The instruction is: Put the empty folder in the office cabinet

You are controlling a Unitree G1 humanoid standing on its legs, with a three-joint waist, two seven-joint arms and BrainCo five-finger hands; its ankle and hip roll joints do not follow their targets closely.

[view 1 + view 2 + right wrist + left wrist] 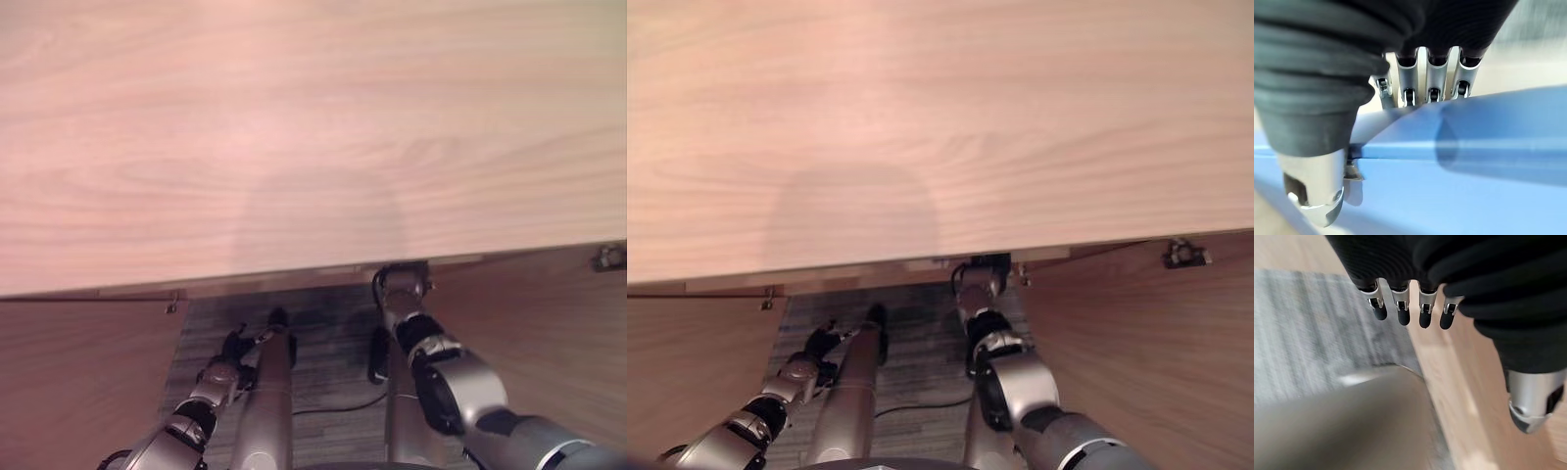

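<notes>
The blue folder (pixel 1474 161) shows in the right wrist view, between the open thumb and fingers of my right hand (pixel 1312 191), not yet gripped: the thumb lies on its near face and the fingers (pixel 1437 78) go behind its upper edge. From the head, my right wrist (pixel 404 294) reaches under the front edge of the wooden cabinet top (pixel 313 147), which hides the hand and the folder. My left hand (pixel 235 351) hangs low in front of the cabinet, its fingers (pixel 1403 308) straight and holding nothing.
Both cabinet doors stand open, the left door (pixel 78 382) and the right door (pixel 549 333), which carries a metal hinge (pixel 609 258) near its top. Grey striped carpet (pixel 333 328) lies between them. A wooden edge (pixel 1449 382) runs close beside my left hand.
</notes>
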